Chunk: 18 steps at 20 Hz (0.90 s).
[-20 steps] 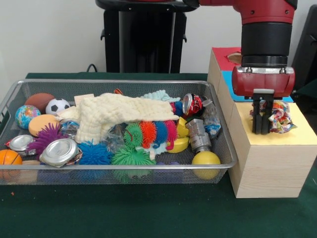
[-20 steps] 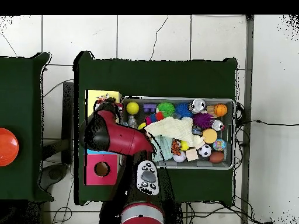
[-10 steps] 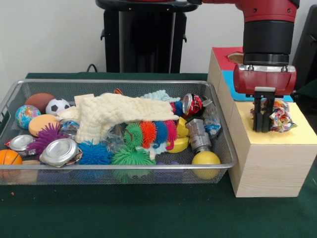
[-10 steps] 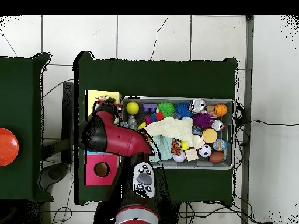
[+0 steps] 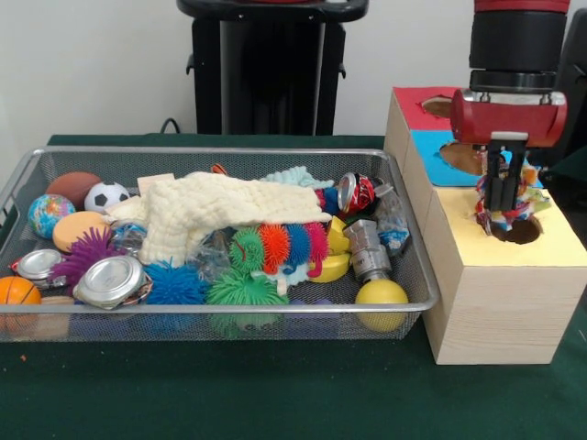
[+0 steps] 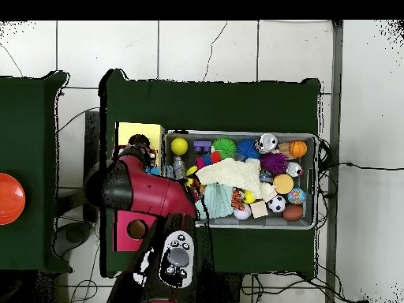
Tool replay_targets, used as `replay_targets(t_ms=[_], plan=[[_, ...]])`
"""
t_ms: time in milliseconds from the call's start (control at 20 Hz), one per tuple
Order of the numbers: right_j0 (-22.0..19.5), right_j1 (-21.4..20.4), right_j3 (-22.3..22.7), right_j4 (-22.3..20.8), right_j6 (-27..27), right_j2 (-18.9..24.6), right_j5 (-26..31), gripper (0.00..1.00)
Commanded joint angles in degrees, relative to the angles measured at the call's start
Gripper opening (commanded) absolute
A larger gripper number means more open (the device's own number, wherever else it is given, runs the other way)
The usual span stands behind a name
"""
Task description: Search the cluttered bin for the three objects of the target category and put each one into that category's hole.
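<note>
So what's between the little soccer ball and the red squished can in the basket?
In the front view, the cream knitted cloth lies between the soccer ball and the crushed red can.

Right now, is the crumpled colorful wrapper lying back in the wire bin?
No, the gripper holds the crumpled wrapper above the hole in the wooden box's yellow section, outside the wire bin.

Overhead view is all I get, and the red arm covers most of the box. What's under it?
Observer: The claw, shut on a crumpled wrapper.
Operator: Is it over anything?
Observer: Yes, it hangs just above a round hole in the box's yellow top.
Operator: Is that the only hole the arm hides from me?
Observer: No, the blue part next to the yellow has a hole too.
</note>
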Motion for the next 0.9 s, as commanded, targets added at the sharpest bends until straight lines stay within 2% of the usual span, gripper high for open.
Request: replay_targets(t_ms=[50, 600, 900], plan=[[-0.1, -0.6, -1.1, 1.8, 12.9, -1.3, 8.1, 0.00], [-0.7, -1.0, -2.4, 1.7, 12.3, 0.4, 5.7, 0.00], [1.8, -1.7, -6.0, 2.2, 13.6, -3.1, 12.4, 0.00]])
